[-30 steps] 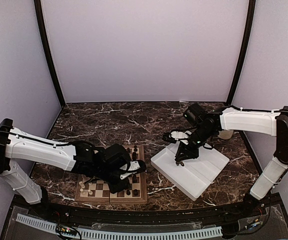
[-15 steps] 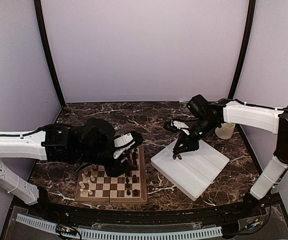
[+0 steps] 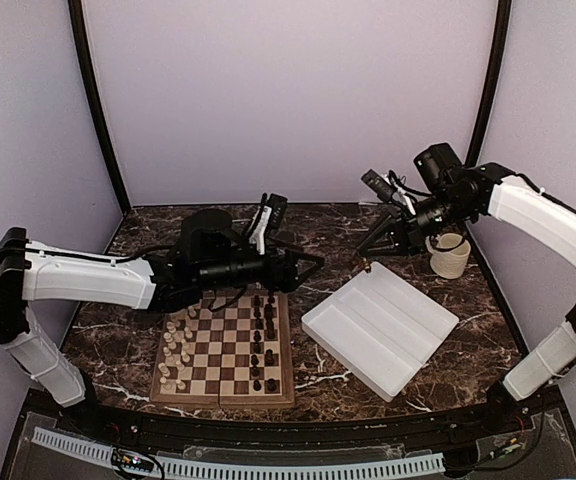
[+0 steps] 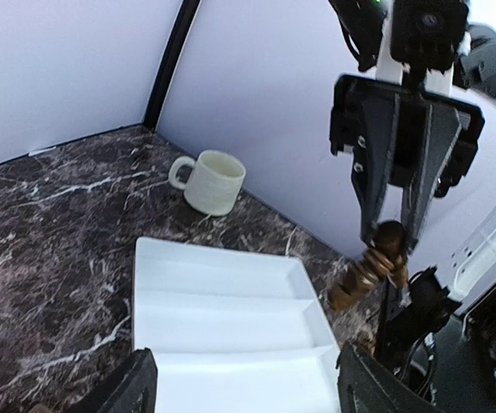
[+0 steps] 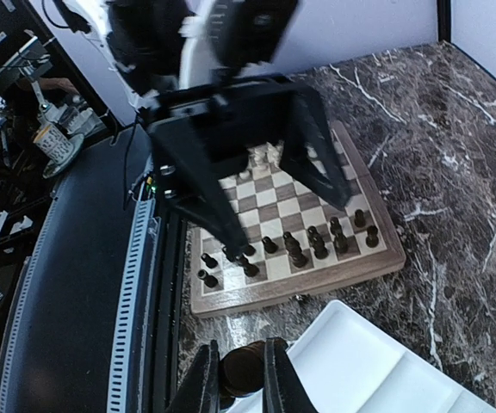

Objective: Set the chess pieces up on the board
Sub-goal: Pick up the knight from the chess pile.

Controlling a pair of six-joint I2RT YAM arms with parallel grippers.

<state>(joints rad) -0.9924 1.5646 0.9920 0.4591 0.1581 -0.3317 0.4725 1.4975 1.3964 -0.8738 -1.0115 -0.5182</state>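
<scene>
Got a dark chess piece [image 4: 370, 268] clenched in the right fingers [image 4: 364, 181], up by the mug [image 3: 450, 255], long axis tilted. From there, board [image 3: 218, 345] well off at 8 o'clock. Closer to it with the left fingers [image 4: 136, 389], but spread wide, empty.

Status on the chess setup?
Left fingers open, empty. Right fingers shut on dark piece, raised near tray. Board partly set; left arm along its far edge.
</scene>
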